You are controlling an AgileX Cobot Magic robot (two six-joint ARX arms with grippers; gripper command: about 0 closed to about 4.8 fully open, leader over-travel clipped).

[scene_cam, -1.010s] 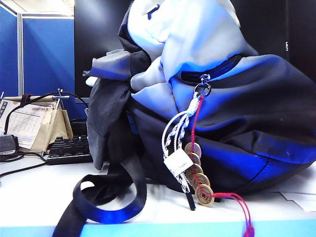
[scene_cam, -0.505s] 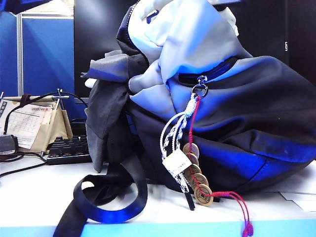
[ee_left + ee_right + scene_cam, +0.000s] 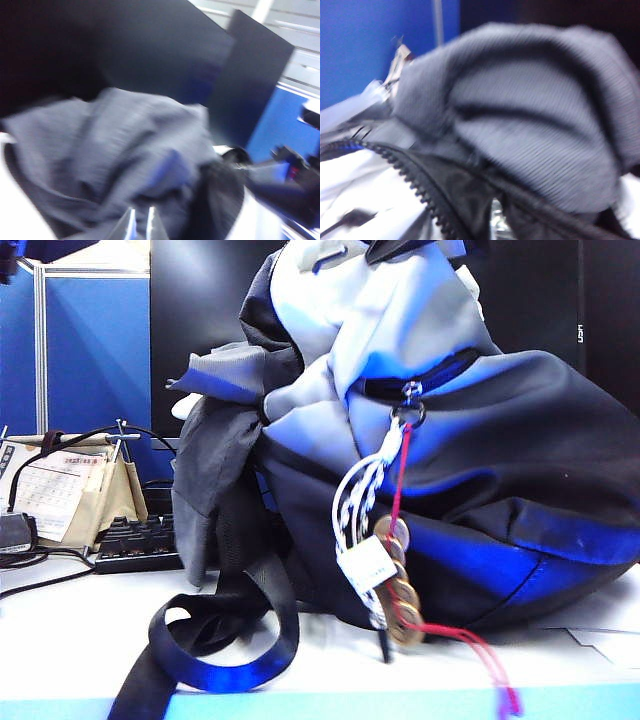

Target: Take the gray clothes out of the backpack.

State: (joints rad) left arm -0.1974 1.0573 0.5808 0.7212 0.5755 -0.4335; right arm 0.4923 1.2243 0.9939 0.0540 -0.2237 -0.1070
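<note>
The backpack (image 3: 450, 470) has shifted on the desk (image 3: 60, 640), coins swinging. Gray clothes (image 3: 215, 440) bulge at its nine o'clock. Left hand (image 3: 139, 226) together, just beside them; right hand's state untellable.

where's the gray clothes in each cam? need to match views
Exterior view: gray clothes hang out of the backpack on its left side, above the strap loop.
Left wrist view: clothes fill the middle, just beyond the left gripper, whose fingers stand close together.
Right wrist view: clothes bulge over the open zipper; the right gripper is not clearly visible.
Shared landmark: the blue partition.
</note>
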